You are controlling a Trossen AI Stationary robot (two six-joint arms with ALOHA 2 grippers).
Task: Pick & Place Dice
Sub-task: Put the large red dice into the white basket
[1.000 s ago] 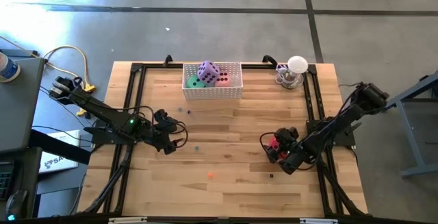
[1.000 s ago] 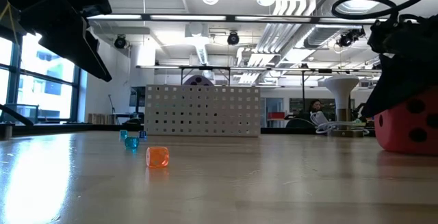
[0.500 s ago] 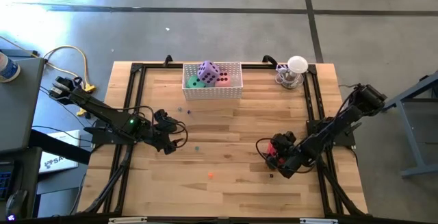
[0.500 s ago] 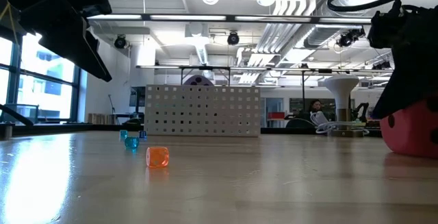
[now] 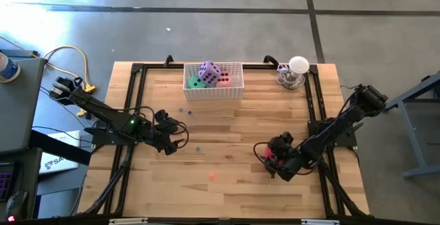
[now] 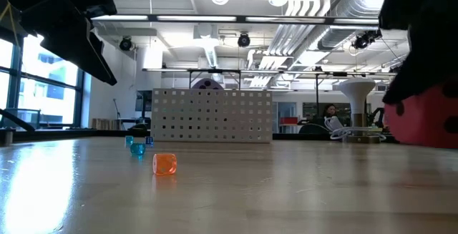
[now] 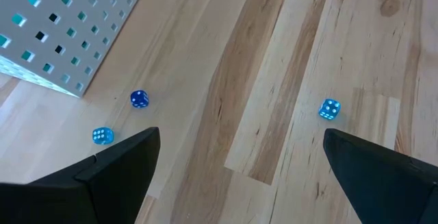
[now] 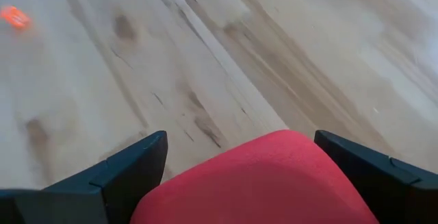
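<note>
- The right gripper [image 5: 276, 157] has slid toward 9 o'clock since a second ago, carrying the red die [image 5: 278, 159] with it, its fingers [image 8: 130, 169] clamped on either side of that die.
- In the low view the red die [image 6: 426, 116] sits slightly higher than before.
- Left gripper [image 5: 174, 141] unchanged at the counter's [image 5: 227, 190] 9 o'clock side, fingers wide apart, holding nothing.
- Purple [image 5: 210, 72], green [image 5: 197, 82] and pink dice [image 5: 223, 80] lie in the basket [image 5: 213, 92] at 12 o'clock.

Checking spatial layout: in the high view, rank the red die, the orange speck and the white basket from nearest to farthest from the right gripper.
1. Red die, between the right gripper's fingers.
2. Orange speck, towards the table's middle.
3. White basket, at the far edge.
</note>
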